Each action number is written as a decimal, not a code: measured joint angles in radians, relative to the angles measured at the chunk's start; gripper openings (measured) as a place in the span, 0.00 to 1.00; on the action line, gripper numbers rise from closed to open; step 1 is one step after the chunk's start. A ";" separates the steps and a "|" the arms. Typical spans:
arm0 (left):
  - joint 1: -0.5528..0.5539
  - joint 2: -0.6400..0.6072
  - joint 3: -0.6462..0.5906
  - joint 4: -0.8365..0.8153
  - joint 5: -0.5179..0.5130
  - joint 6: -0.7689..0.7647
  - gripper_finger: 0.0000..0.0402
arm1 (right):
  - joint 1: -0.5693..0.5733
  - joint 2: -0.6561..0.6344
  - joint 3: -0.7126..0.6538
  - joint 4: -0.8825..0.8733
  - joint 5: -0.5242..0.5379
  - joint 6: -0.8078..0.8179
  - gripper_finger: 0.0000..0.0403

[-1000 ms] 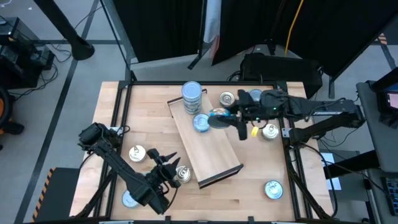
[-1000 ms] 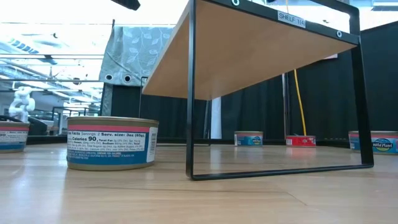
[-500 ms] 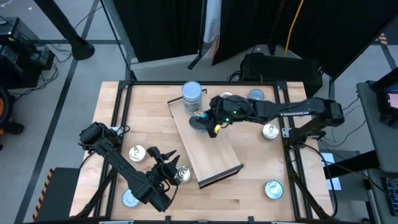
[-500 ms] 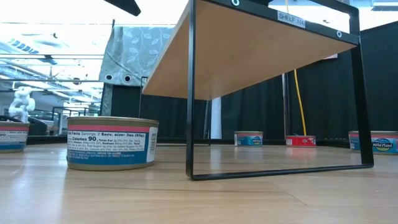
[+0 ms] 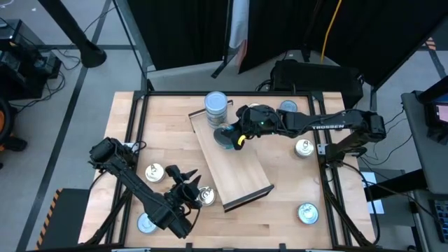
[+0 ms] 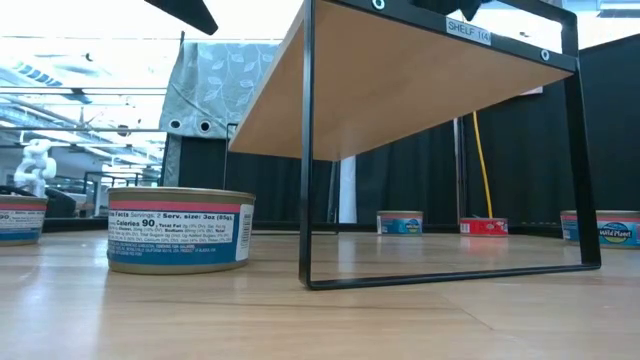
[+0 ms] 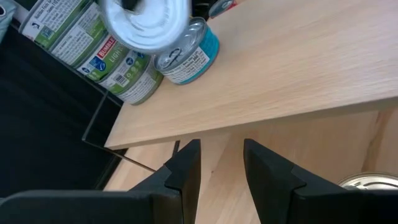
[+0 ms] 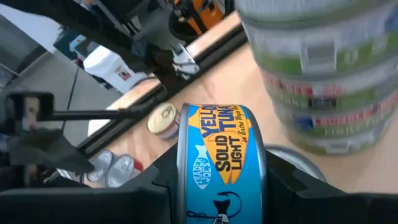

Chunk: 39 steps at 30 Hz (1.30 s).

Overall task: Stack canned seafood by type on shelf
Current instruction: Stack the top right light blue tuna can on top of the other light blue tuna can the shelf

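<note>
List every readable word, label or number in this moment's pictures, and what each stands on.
"SHELF 1/4": tag on the shelf rim.
"Calories 90", "Serv. size: 3oz": side of the nearest can.
"Wild Planet": can at the far right.
"SOLID LIGHT", "YELLO...", cut off: blue can held in the right hand.
"TROSSEN": right arm.
"BUMBLE...", "LIGHT": stacked cans, partly readable.
Other cans: too small or blurred.
</note>
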 joint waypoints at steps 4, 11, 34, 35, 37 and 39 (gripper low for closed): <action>0.000 0.000 0.000 0.001 0.000 0.000 0.30 | 0.000 0.000 -0.050 0.118 -0.016 0.034 0.32; 0.000 0.000 0.000 0.002 0.000 -0.001 0.30 | -0.002 -0.001 -0.092 0.156 -0.027 0.050 0.32; 0.000 0.000 0.000 0.007 0.024 -0.006 0.30 | -0.002 0.000 -0.095 0.111 0.088 -0.031 0.81; 0.000 0.000 0.000 0.007 0.024 -0.006 0.30 | -0.002 0.000 -0.095 0.111 0.088 -0.041 0.83; 0.000 0.000 0.000 0.008 0.025 -0.006 0.30 | 0.000 0.000 -0.095 0.114 0.087 -0.057 0.86; 0.000 0.000 0.000 0.008 0.026 -0.006 0.30 | 0.005 0.000 -0.095 0.119 0.088 -0.065 0.87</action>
